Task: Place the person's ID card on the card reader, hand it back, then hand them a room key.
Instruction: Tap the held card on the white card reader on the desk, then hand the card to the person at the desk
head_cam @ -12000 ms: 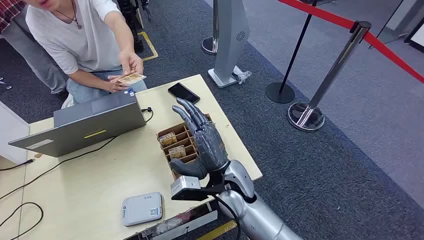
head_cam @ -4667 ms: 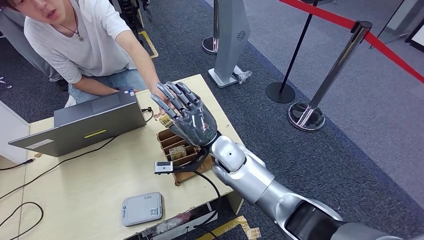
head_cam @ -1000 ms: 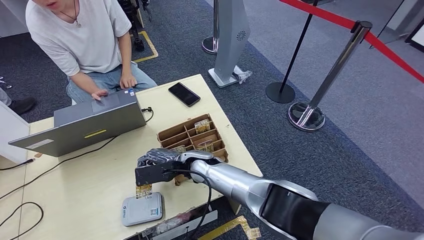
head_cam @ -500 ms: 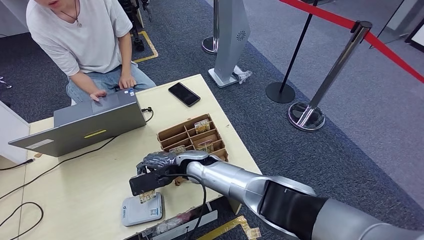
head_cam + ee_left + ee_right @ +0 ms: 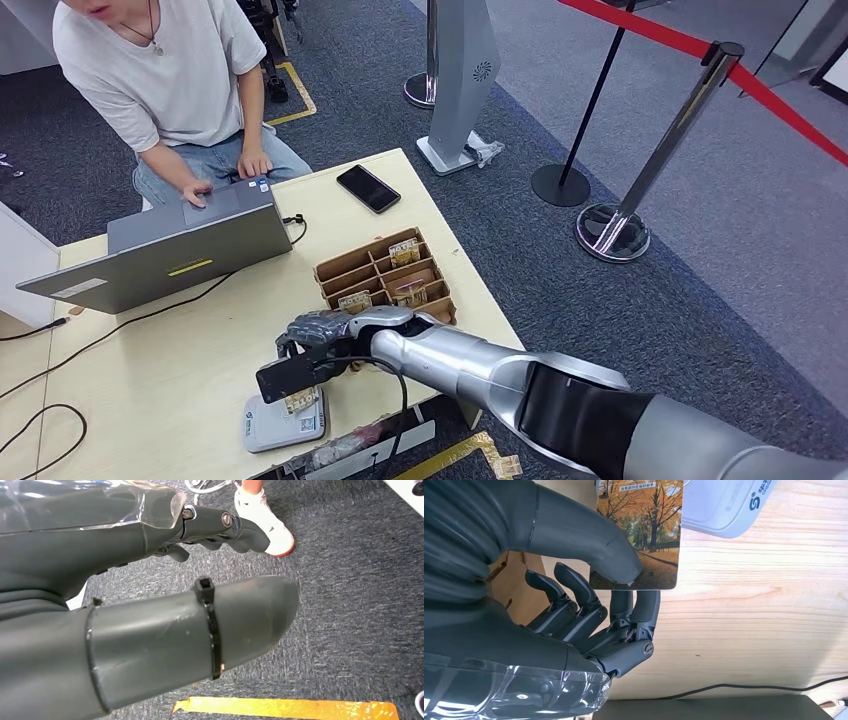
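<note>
My right hand (image 5: 312, 338) pinches the ID card (image 5: 300, 402), a card printed with autumn trees (image 5: 644, 535), between the thumb (image 5: 589, 540) and fingers (image 5: 634, 610). The card's far end lies over the white card reader (image 5: 282, 422) near the table's front edge; the reader's corner (image 5: 724, 505) shows in the right wrist view. I cannot tell if the card touches it. The cardboard divider box (image 5: 385, 275) with several room key cards stands just behind my hand. The person (image 5: 170, 80) sits behind the laptop. My left hand (image 5: 215, 525) hangs over the carpet, fingers curled, holding nothing.
A grey laptop (image 5: 170, 250) with a black cable stands at the table's back left, one of the person's hands on it. A black phone (image 5: 368, 188) lies at the back right corner. Stanchions with a red belt (image 5: 690, 110) and a grey kiosk base (image 5: 460, 70) stand on the carpet beyond.
My right hand has carried the ID card down and toward the table's front edge, from beside the divider box to over the card reader. The person has hardly moved.
</note>
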Controlling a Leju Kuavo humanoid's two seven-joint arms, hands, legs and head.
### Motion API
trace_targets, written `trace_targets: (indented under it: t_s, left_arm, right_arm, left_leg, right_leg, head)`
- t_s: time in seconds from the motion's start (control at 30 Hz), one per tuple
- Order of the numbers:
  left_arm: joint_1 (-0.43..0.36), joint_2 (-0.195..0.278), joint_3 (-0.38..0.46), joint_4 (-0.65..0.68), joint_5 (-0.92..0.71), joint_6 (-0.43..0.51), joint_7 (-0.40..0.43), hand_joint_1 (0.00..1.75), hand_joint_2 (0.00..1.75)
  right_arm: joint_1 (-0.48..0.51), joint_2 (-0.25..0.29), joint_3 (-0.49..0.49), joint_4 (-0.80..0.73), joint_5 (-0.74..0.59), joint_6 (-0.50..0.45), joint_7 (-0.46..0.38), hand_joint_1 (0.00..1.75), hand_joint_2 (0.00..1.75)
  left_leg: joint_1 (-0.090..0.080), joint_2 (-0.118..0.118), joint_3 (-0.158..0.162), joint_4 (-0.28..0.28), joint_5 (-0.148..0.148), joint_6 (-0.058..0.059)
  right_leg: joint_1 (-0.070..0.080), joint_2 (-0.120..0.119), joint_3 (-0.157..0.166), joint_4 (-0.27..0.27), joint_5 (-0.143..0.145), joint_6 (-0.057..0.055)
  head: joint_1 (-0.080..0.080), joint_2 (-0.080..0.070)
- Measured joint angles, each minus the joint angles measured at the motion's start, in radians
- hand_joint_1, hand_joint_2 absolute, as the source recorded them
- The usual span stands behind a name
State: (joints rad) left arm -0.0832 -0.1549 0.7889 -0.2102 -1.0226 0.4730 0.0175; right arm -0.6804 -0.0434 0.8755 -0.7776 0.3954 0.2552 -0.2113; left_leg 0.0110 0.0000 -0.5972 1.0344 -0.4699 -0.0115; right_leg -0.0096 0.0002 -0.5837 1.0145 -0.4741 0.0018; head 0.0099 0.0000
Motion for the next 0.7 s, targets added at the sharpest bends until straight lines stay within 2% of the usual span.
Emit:
trace_targets:
  t_s: [0.7]
  left_arm:
    - [-0.011, 0.0, -0.001, 0.0, -0.004, 0.0, 0.019, 0.0, 0.0]
  right_arm:
    - [0.0, 0.05, 0.034, 0.002, -0.004, 0.011, 0.014, 1.75, 1.75]
  left_leg:
    - [0.0, 0.0, 0.0, 0.0, 0.0, 0.0]
  right_leg:
    - [0.0, 0.0, 0.0, 0.0, 0.0, 0.0]
  head:
    - [0.0, 0.0]
